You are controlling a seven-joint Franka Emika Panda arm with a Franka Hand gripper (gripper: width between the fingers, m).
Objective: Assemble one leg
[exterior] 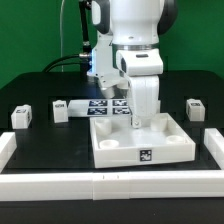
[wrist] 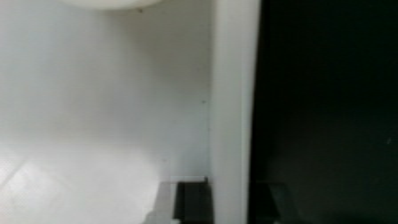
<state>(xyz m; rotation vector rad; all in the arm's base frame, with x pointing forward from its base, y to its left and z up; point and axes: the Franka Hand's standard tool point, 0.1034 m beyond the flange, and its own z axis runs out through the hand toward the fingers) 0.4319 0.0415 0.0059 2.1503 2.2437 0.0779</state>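
The large white square panel (exterior: 105, 135) with round recesses lies in the middle of the black table. My gripper (exterior: 133, 122) reaches straight down onto its far wall. In the wrist view, my gripper (wrist: 235, 205) has a dark finger on each side of the panel's upright white wall (wrist: 235, 90), and both fingers seem to touch it. The panel's inner floor (wrist: 107, 110) and one round recess (wrist: 107, 3) show beside the wall. Three small white legs with tags stand loose. Two legs (exterior: 22, 116) (exterior: 60, 109) are at the exterior view's left. One leg (exterior: 194, 108) is at its right.
The marker board (exterior: 105, 104) lies flat behind the panel, partly hidden by the arm. A low white wall (exterior: 110, 185) borders the table at the front and at both sides. Cables hang behind the arm.
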